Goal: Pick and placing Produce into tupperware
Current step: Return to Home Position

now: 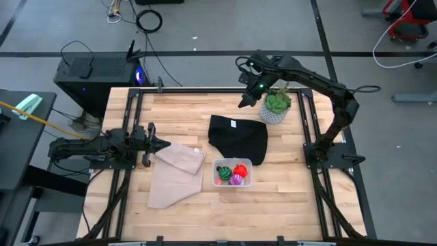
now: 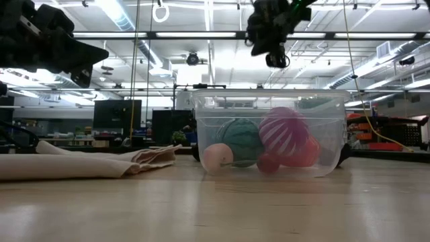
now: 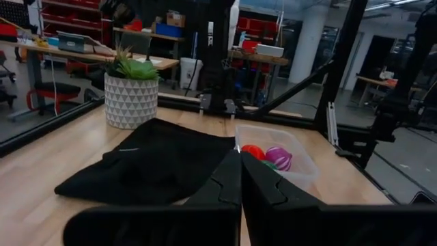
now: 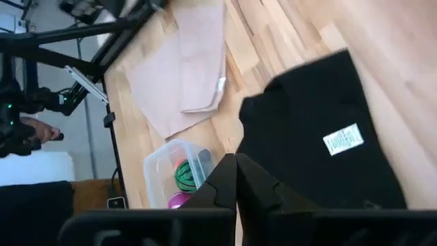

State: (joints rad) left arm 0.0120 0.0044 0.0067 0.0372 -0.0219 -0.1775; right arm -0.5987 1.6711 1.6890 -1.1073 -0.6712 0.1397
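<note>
the job reads as finished: the red piece (image 1: 240,170), the green striped ball (image 1: 223,173) and the purple ribbed ball (image 1: 236,180) all lie inside the tupperware (image 1: 232,161), which sits on the desk (image 1: 287,198) just in front of the black cloth (image 1: 239,137), near the beige cloth (image 1: 176,174). the right tool (image 1: 244,102) hangs high over the far side beside the potted plant (image 1: 276,106), fingers pressed together, holding nothing; the left tool (image 1: 166,144) sits at the left side, pinched closed and empty too. going home, i'd judge the right arm should fold back upward, clear of the plant's leaves. the desk is pale wood planks; beyond it is a workshop with ceiling strip lights, shelving and floor cables.
</note>
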